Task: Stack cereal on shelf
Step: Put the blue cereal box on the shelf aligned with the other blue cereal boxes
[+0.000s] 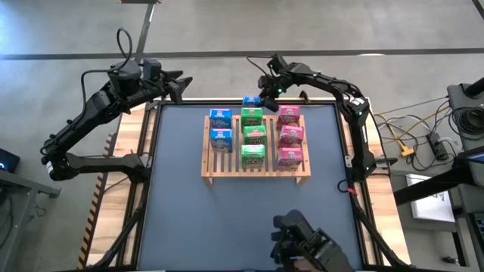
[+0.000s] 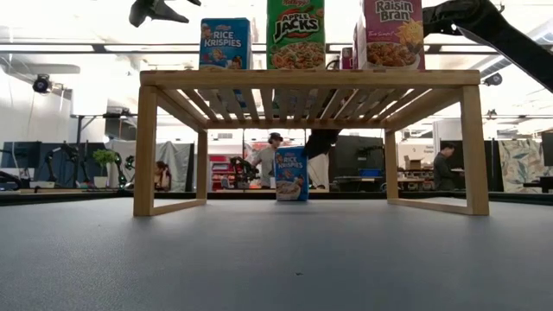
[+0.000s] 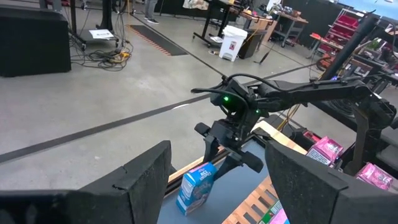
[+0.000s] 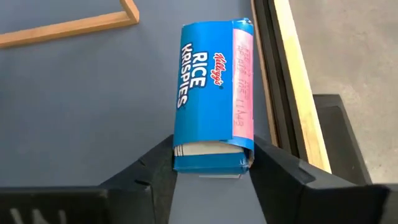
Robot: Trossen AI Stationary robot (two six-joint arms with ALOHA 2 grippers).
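1. From overhead, the shelf (image 1: 255,172) stood mid-table with eight boxes on its slats: two blue in the left column (image 1: 220,129), three green (image 1: 252,137) and three pink (image 1: 290,137). The ninth, the last blue box (image 1: 251,101), sat on the table mat just past the rack's far edge, with the right gripper (image 1: 265,91) over it. The left gripper (image 1: 180,85) waited at the far-left corner, well apart from the rack.

2. At table height, that blue box (image 2: 291,174) stood upright on the mat behind the rack, seen beneath the slats.

3. Past the left wrist, that arm's own fingers (image 3: 146,180) were spread wide, pinching nothing; the right gripper (image 3: 227,149) stood over the blue box (image 3: 195,186).

4. Past the right wrist, the two fingers (image 4: 154,171) closed against the sides of the blue box (image 4: 213,93), pinching its near end.

5. Judged so, the final pickup was in hand. Next it called for lifting clear of the rack's edge and setting the box into the free near slot of the blue column.
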